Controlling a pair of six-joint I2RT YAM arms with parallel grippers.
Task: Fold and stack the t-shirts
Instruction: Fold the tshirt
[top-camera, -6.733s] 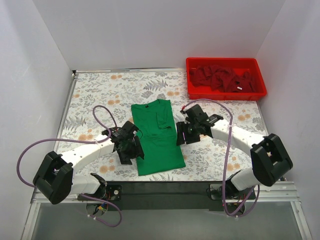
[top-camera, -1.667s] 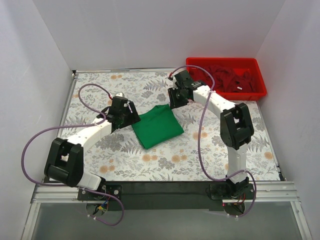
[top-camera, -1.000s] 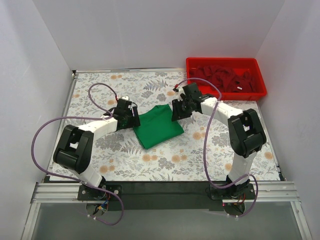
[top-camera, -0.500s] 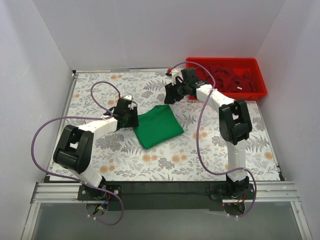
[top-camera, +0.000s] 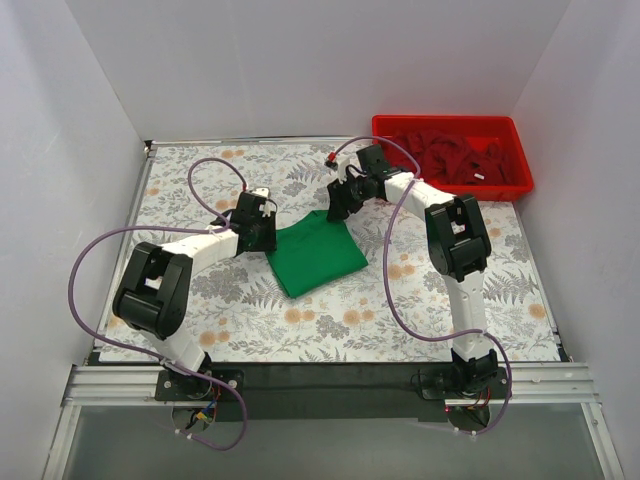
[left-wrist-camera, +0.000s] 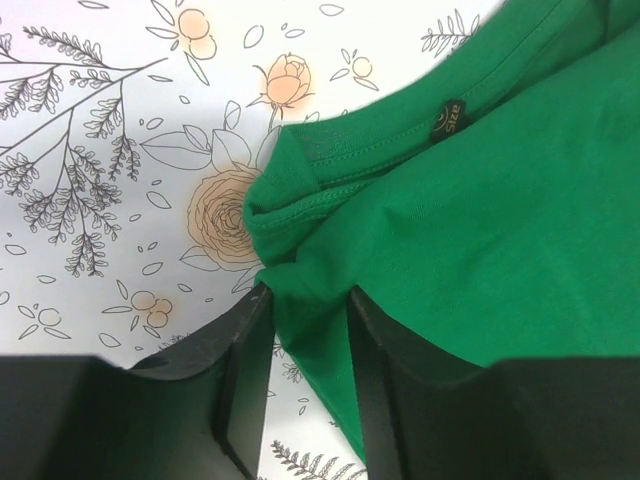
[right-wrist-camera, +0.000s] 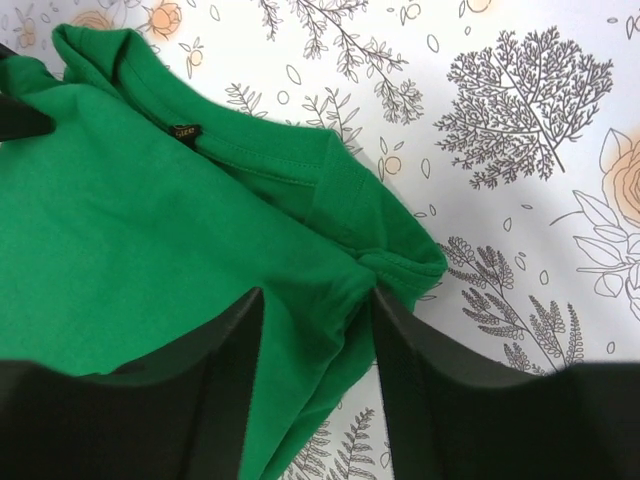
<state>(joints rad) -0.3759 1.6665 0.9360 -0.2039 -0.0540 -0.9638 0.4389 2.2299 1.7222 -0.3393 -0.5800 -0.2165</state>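
The half-folded green t-shirt (top-camera: 315, 258) is spread mid-table. Its far-left corner is about to be pinched by the left gripper (left-wrist-camera: 305, 330), its far-right by the right gripper (right-wrist-camera: 315, 320). Another fold seems in hand: both corners should be drawn nearward together. Dark red t-shirts (top-camera: 450, 155) are heaped far right.
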